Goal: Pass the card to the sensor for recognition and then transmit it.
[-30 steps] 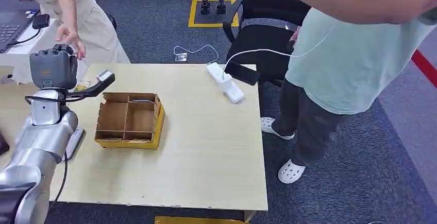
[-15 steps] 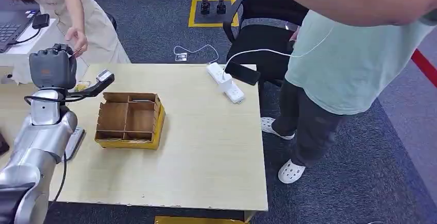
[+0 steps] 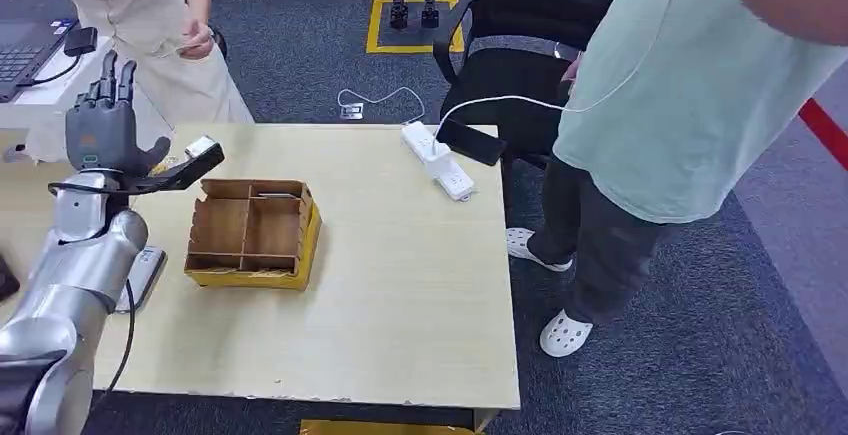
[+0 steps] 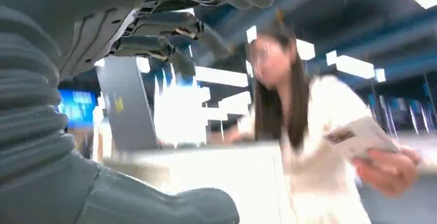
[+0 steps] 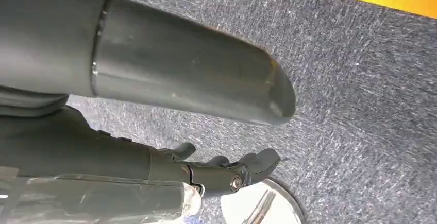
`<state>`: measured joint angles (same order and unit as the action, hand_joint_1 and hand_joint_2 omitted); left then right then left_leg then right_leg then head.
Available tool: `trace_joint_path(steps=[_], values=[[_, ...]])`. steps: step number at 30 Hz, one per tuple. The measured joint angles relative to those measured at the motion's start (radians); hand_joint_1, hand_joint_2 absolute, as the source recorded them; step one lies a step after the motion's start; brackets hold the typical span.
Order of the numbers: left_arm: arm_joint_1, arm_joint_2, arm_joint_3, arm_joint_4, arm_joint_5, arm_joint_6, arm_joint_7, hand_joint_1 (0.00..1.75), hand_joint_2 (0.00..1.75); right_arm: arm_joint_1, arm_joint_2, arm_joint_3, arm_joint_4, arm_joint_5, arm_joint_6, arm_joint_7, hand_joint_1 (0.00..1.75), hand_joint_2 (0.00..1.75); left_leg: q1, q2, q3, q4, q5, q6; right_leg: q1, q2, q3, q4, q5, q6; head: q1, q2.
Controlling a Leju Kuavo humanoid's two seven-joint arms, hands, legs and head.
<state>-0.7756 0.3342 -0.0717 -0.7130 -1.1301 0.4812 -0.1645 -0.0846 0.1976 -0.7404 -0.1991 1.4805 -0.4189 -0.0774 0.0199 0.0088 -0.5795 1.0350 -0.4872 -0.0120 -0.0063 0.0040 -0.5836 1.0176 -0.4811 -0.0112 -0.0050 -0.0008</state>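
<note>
Dark grey carpet surrounds a light wooden table [image 3: 400, 285], its right and near edges free of objects, wide bare top between the box and the right edge. Left hand [image 3: 105, 125] raised above the table's far-left corner, two fingers straight up and the others still partly curled, holding nothing; in the left wrist view the fingers [image 4: 170, 23] fan apart with open air between them and the thumb. Card [image 4: 360, 137] sits in the hand of a person in a cream outfit [image 3: 150, 15], who stands beyond the table's far-left edge, well apart from the robot hand; in the head view that person's hand [image 3: 197, 40] is up near the chest, card too small to make out there. Black sensor arm [image 3: 185, 165] pokes out just beside the left hand, over the far-left table edge. Brown divided cardboard box [image 3: 255, 233] on the left half of the table, near the sensor, not touching it. White power strip [image 3: 437, 160] lies at the far edge with a black phone [image 3: 470, 142] overhanging beside it. Second person in a pale green shirt [image 3: 680, 105] stands close off the table's right side, crowding that edge. Right hand [image 5: 227, 170] hangs over carpet, fingers open and extended with nothing in them.
</note>
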Motion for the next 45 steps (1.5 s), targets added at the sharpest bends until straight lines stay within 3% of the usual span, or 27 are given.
trace_joint_path(steps=[1, 4, 8, 12, 17, 25, 28, 32, 34, 40, 45], values=[[-0.002, -0.001, 0.0, 0.0, 0.049, -0.066, -0.037, 0.0, 1.75, 0.0, 0.0, 0.0, 0.0, -0.001, 0.0, -0.002, 0.0, 0.0, 0.0, 0.0, 0.0, 0.0, 0.0, 0.0, 0.0, 0.0, 0.0, 0.0, 0.0, 0.0, 0.0, 0.0], [0.004, 0.023, -0.006, -0.028, 0.209, -0.349, -0.14, 0.0, 1.75, 0.003, 0.0, 0.001, 0.0, -0.007, 0.0, -0.01, 0.0, 0.0, 0.0, 0.002, 0.0, 0.0, 0.0, 0.0, 0.0, 0.002, 0.0, 0.001, 0.0, 0.0, 0.0, 0.0], [0.022, 0.11, -0.054, -0.151, 0.4, -0.622, -0.171, 0.0, 1.75, 0.014, -0.002, 0.002, 0.0, -0.017, 0.0, -0.018, 0.0, 0.0, 0.001, 0.004, -0.001, 0.0, 0.0, 0.0, 0.001, 0.004, -0.002, 0.001, 0.0, 0.0, 0.0, 0.0], [0.027, 0.246, -0.14, -0.321, 0.615, -0.858, -0.171, 0.0, 1.75, 0.018, -0.007, 0.004, 0.0, -0.025, -0.003, -0.02, 0.0, 0.0, 0.001, 0.004, -0.002, -0.001, 0.0, 0.0, 0.001, 0.004, -0.004, 0.001, 0.0, -0.001, 0.0, 0.0], [0.029, 0.368, -0.22, -0.466, 0.692, -0.889, -0.141, 0.0, 1.75, 0.02, -0.008, 0.006, 0.0, -0.026, -0.003, -0.02, 0.0, 0.0, 0.001, 0.004, -0.002, -0.001, 0.0, -0.001, 0.001, 0.003, -0.003, 0.001, 0.0, -0.001, 0.0, 0.0], [0.031, 0.43, -0.274, -0.53, 0.711, -0.89, -0.142, 0.0, 1.75, 0.02, -0.008, 0.011, 0.0, -0.026, -0.003, -0.02, 0.0, 0.0, 0.001, 0.004, -0.002, -0.001, 0.0, -0.001, 0.001, 0.003, -0.003, 0.001, 0.001, -0.002, 0.0, 0.0], [0.028, 0.472, -0.31, -0.584, 0.797, -0.933, -0.148, 0.0, 1.75, 0.021, -0.008, 0.011, 0.0, -0.028, -0.003, -0.019, 0.0, 0.0, 0.001, 0.004, -0.002, -0.001, 0.0, -0.001, 0.001, 0.004, -0.004, 0.001, 0.001, -0.002, 0.0, 0.0], [0.004, 0.549, -0.361, -0.706, 0.947, -0.984, -0.107, 0.0, 1.75, 0.02, -0.009, 0.012, 0.0, -0.036, -0.004, -0.02, 0.0, 0.0, 0.001, 0.004, -0.002, -0.001, 0.0, -0.001, 0.001, 0.004, -0.004, 0.001, 0.001, -0.002, 0.0, 0.0], [0.004, 0.591, -0.387, -0.762, 0.957, -1.003, -0.095, 0.0, 1.75, 0.02, -0.009, 0.012, 0.0, -0.042, -0.005, -0.02, 0.0, 0.0, 0.001, 0.005, -0.002, -0.001, 0.0, -0.002, 0.001, 0.005, -0.004, 0.001, 0.001, -0.002, -0.001, 0.0], [0.097, 0.654, -0.515, -0.89, 0.789, -0.86, -0.091, 0.0, 1.75, 0.021, -0.01, 0.012, 0.0, -0.049, -0.008, -0.018, 0.0, 0.0, 0.001, 0.004, -0.002, -0.001, 0.0, -0.002, 0.001, 0.004, -0.004, 0.0, 0.0, -0.002, -0.001, 0.0], [0.15, 0.685, -0.585, -0.936, 0.752, -0.841, -0.078, 0.0, 1.75, 0.022, -0.01, 0.012, 0.0, -0.052, -0.008, -0.018, 0.0, 0.0, 0.001, 0.004, -0.002, -0.001, 0.0, -0.002, 0.001, 0.004, -0.004, 0.001, 0.001, -0.002, -0.002, 0.0]])
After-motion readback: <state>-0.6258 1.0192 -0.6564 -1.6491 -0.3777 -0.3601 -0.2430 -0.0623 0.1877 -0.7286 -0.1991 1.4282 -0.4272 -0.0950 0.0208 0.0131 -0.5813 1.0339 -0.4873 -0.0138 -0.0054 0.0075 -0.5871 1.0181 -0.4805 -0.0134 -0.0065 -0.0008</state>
